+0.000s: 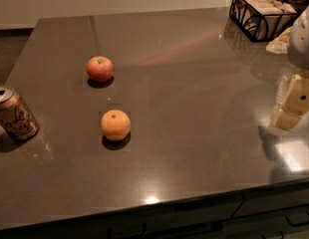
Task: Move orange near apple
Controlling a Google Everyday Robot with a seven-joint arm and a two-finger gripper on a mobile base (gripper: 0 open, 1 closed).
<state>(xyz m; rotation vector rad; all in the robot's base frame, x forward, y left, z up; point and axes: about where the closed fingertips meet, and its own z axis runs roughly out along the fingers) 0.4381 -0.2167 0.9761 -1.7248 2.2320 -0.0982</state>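
Our gripper (292, 103) hangs over the right edge of the counter (194, 148); we cannot tell whether it is open or closed. The orange (115, 125) sits well apart to its left, with the apple (99, 68) farther back and slightly left. We judge the reach must go straight leftward.

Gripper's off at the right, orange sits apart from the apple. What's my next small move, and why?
Probably carry the gripper left in the camera view toward the orange. It hangs near the right edge of the counter, far from both fruits, while the orange rests untouched, with a gap to the apple.
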